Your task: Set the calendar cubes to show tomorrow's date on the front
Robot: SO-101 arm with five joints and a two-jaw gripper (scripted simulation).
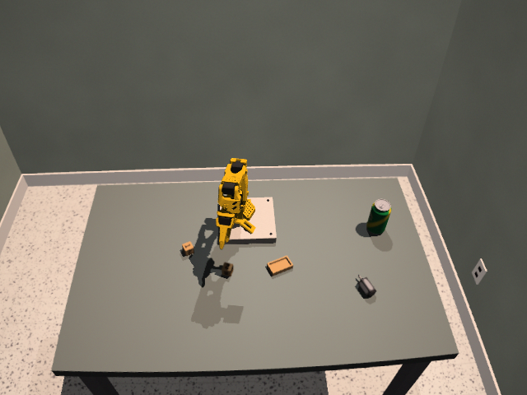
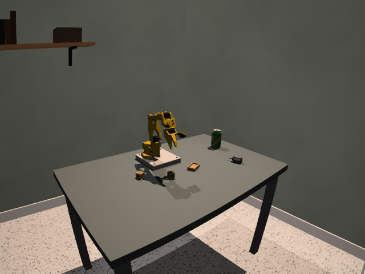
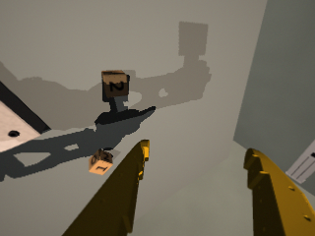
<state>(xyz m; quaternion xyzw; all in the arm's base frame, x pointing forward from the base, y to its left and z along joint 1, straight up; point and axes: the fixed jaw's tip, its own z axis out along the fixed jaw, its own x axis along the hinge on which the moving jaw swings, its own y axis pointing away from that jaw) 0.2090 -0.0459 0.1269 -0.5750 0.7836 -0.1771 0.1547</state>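
Observation:
The gripper [image 1: 237, 239] [image 2: 179, 141] [image 3: 197, 147] is open and empty, raised above the table in front of its base. One wooden cube [image 1: 227, 269] [image 2: 170, 174] [image 3: 115, 85] sits on the table in shadow, beyond and below the fingers; the wrist view shows a 2 on it, turned sideways. The other cube [image 1: 187, 248] [image 2: 140, 174] [image 3: 100, 163] sits on the table farther left in the top view; the wrist view shows a 1 on one face. The orange-brown tray [image 1: 279, 271] [image 2: 190, 169] holds no cube and lies right of both. The month's name cannot be read.
The white base plate [image 1: 263, 219] [image 2: 166, 157] is behind the cubes and tray. A green can [image 1: 377, 219] [image 2: 215, 138] stands at the far right. A small dark object with a short prong [image 1: 366, 286] [image 2: 236, 159] lies right of the tray.

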